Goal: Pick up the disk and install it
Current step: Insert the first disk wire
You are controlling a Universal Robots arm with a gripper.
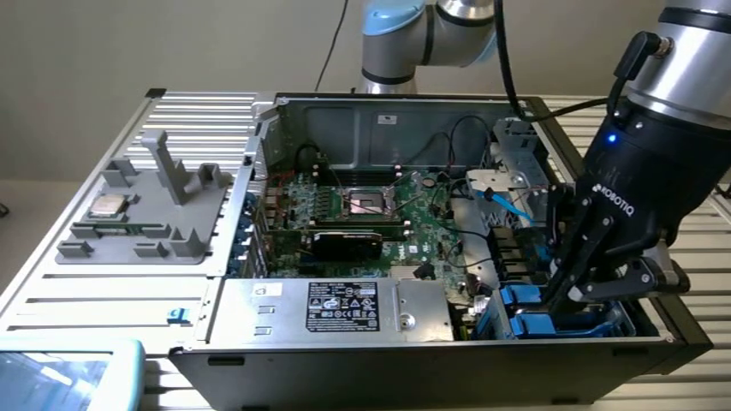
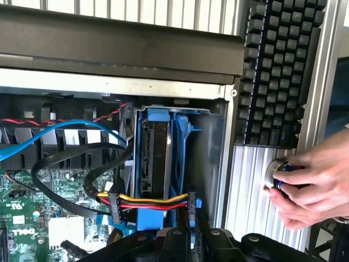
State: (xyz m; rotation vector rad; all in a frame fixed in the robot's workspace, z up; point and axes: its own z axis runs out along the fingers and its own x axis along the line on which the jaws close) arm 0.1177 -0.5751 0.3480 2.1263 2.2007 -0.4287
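Wrist view looks down into the drive cage at the corner of the open computer case [image 2: 109,38], and the disk [image 2: 158,158] stands there on its edge, its blue bracket [image 2: 158,115] running along the cage rails. That edge-on posture suits the bay, which takes a drive as a slide-in cartridge, not laid flat. The gripper [image 2: 188,224] sits right at the disk's near end with its fingers drawn close together; they meet at the blue plastic, but I cannot tell whether they pinch it or merely press against it. A bundle of yellow, red and black power wires [image 2: 147,201] crosses just in front of the drive, and a blue data cable [image 2: 54,134] arcs away over the motherboard [image 2: 27,218] — both lie close enough that the narrow, closed fingers make sense as a way to reach in between them. In the exterior view the gripper [image 1: 560,300] is sunk into that same corner, towards the exterior view's right, beside the silver power supply [image 1: 342,308]. Outside the case, a person's hand [image 2: 316,188] rests on a round button [image 2: 275,174] near a keyboard [image 2: 278,71], probably kept there as a safeguard while the arm works in so tight a space.
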